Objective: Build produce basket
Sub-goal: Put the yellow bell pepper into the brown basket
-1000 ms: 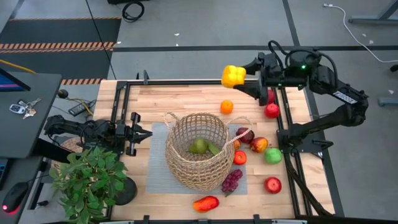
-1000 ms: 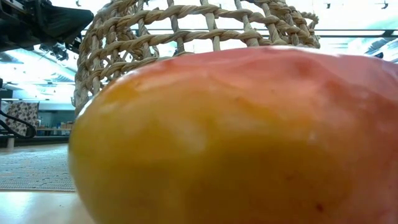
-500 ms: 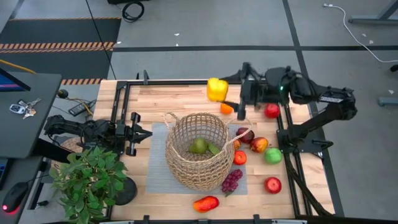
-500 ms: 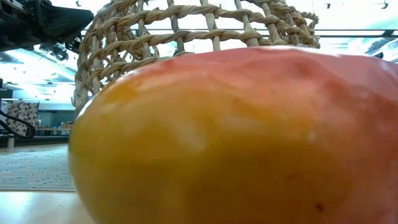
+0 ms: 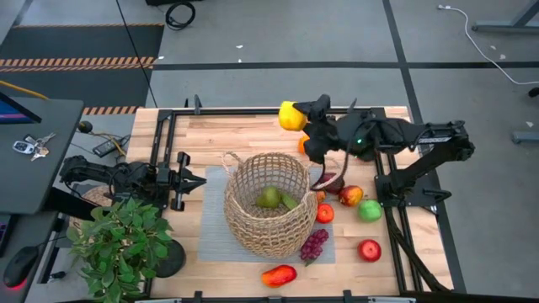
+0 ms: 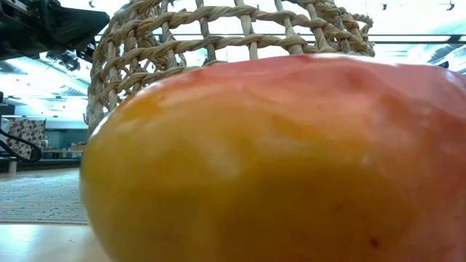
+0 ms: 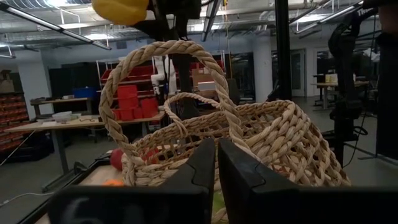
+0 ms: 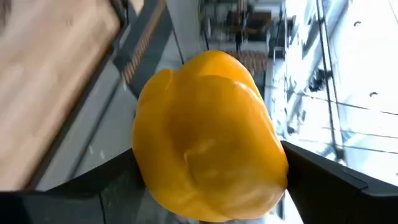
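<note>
Wooden tabletop (image 5: 244,135) under both arms, grey mat in the middle. Above its far edge the right gripper (image 5: 301,118) clamps a yellow pepper (image 5: 291,115), which bulges between the two dark fingers (image 8: 323,180) in the right wrist view; its long axis I cannot tell. Below, near the viewer, the wicker basket (image 5: 268,204) stands upright, mouth up, a green pear (image 5: 269,197) inside. Apples (image 5: 368,250) and grapes (image 5: 313,245) lie to its right. At the table's left edge the left gripper (image 5: 187,180) waits, fingers pressed together, pointing at the basket.
</note>
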### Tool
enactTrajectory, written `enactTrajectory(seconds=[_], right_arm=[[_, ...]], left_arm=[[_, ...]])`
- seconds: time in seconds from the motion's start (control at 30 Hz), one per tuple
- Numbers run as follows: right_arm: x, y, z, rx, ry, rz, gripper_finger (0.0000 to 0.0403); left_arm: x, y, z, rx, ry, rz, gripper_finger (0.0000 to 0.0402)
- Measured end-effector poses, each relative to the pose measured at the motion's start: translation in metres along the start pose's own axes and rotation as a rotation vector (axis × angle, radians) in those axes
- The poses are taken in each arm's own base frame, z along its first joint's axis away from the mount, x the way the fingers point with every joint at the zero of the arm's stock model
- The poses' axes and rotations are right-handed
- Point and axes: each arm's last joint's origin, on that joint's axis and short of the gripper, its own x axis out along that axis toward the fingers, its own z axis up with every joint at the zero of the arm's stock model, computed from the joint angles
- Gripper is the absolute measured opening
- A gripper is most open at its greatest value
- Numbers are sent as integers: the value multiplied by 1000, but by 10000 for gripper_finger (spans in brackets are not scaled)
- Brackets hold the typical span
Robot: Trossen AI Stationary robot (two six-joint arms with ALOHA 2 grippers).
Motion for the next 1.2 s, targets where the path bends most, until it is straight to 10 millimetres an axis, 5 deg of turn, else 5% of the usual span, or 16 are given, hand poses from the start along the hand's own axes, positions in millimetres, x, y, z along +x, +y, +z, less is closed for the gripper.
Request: enactTrajectory(seconds=[0.63, 0.97, 1.2], right_arm=[[6, 9, 13, -4, 90, -6, 345], [11, 9, 11, 530, -4, 39, 346], [16, 6, 2, 936, -183, 224, 346]], left_arm=[[0, 0, 0, 0, 0, 0, 28], [0, 0, 0, 0, 0, 0, 35], [0, 0, 0, 0, 0, 0, 25]])
